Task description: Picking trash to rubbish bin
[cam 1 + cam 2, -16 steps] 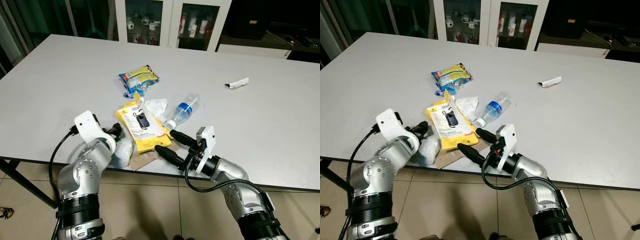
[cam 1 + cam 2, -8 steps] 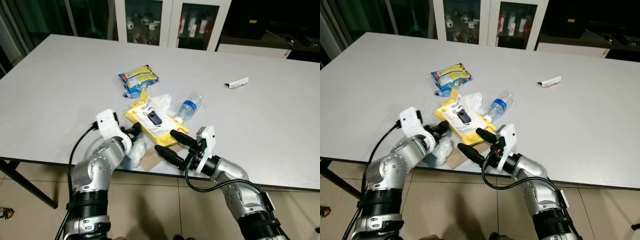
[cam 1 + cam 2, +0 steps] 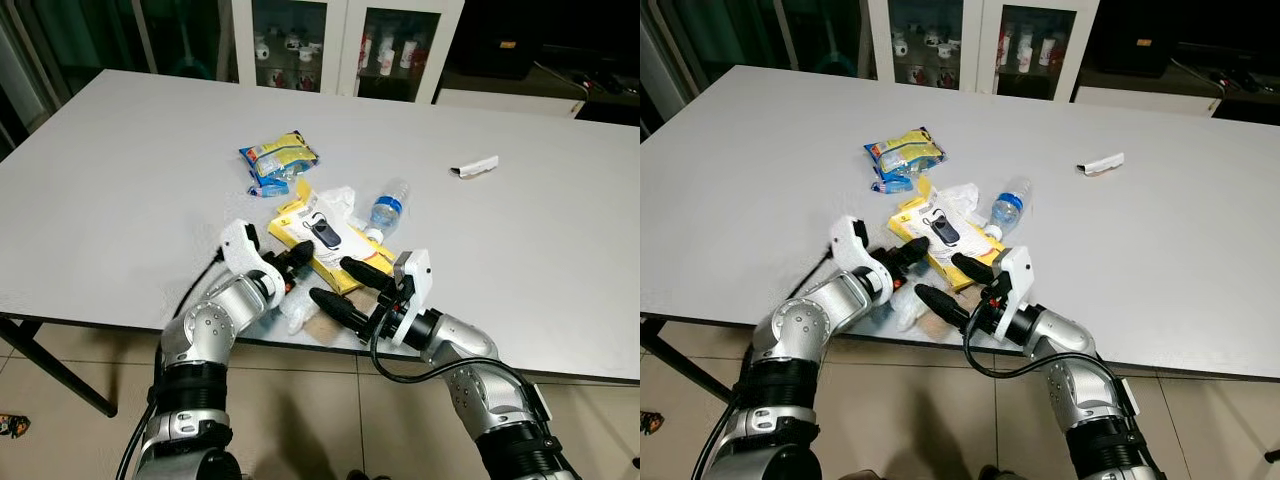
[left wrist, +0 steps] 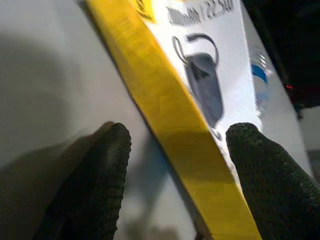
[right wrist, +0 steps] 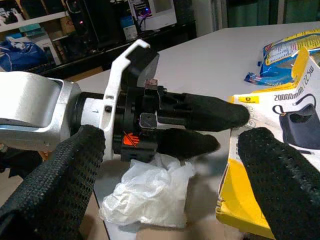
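I see the flat yellow box (image 3: 322, 238), printed with a black device, lying mid-frame near the table (image 3: 120, 180) edge. My left gripper (image 3: 292, 266) and right gripper (image 3: 343, 286) both flank it, fingers apart.

Both arms are silver metal with ribbed black bands at the joints. Each wrist carries a white angular bracket. The left gripper (image 3: 296, 266) and right gripper (image 3: 346, 284) each have two long black fingers (image 5: 60, 185) with a pebbled, dotted texture. A black cable loops beside each forearm. The left gripper's black base bears screws and a small orange marking.
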Robot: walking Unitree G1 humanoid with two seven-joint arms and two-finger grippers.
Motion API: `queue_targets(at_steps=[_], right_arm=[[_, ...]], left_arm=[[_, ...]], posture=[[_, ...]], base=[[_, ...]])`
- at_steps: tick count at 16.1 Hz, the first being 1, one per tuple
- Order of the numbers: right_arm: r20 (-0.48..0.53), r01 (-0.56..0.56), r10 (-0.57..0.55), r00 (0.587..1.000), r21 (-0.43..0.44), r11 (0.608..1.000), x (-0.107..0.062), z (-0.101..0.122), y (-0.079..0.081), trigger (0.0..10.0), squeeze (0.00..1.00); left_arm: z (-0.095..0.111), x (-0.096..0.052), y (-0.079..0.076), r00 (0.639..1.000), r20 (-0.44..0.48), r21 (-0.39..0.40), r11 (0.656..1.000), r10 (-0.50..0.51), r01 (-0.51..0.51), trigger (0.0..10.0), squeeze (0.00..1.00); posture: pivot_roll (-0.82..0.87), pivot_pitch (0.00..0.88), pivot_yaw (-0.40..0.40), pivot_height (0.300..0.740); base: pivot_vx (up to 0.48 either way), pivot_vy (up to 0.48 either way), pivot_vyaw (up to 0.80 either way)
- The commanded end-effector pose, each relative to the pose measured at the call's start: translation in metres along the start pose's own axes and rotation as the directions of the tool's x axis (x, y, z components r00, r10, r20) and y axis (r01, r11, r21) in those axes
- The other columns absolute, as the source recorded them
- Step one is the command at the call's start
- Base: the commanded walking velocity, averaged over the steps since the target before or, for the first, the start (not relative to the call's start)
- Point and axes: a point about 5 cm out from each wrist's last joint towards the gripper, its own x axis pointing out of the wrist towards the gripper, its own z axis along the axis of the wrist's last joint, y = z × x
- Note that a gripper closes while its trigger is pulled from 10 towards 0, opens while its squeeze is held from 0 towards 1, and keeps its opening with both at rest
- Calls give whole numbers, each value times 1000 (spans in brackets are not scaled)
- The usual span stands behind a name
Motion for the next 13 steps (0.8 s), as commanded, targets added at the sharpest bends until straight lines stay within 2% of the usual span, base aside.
queue_targets(at_steps=[1, 3, 4, 5, 8, 9, 13], right_arm=[[10, 14, -14, 1000, -3, 1000, -3, 3, -2, 10000, 0], [10, 17, -16, 1000, -3, 1000, -3, 4, -2, 10000, 0], [10, 18, -18, 1000, -4, 1000, -4, 4, -2, 10000, 0], [9, 18, -18, 1000, -2, 1000, -4, 3, -1, 10000, 0], [10, 18, -18, 1000, -1, 1000, -4, 3, -2, 10000, 0], [11, 17, -17, 1000, 0, 1000, -3, 4, -1, 10000, 0], [11, 21, -21, 1000, 1, 1000, -5, 3, -1, 10000, 0]], left_arm=[[-7, 4, 0, 998, -56, -15, 1000, -22, 21, 10000, 0], [-8, 6, 2, 997, -69, -36, 999, -29, 27, 10000, 0], [-8, 6, 2, 996, -81, -12, 1000, -29, 28, 10000, 0], [-7, 7, -2, 996, -82, 36, 999, -30, 33, 10000, 0], [-1, 13, -6, 998, -24, 187, 981, 63, -57, 10000, 0], [0, 17, -12, 998, 7, 209, 975, 69, -69, 10000, 0], [-1, 26, -19, 994, 48, 216, 971, 96, -104, 10000, 0]], posture=[[4, 22, -32, 740], [3, 25, -32, 740], [3, 26, -33, 740], [3, 26, -33, 740], [4, 30, -35, 740], [3, 31, -34, 740], [-3, 31, -33, 740]], base=[[0, 0, 0], [0, 0, 0], [0, 0, 0], [0, 0, 0], [0, 0, 0], [0, 0, 0], [0, 0, 0]])
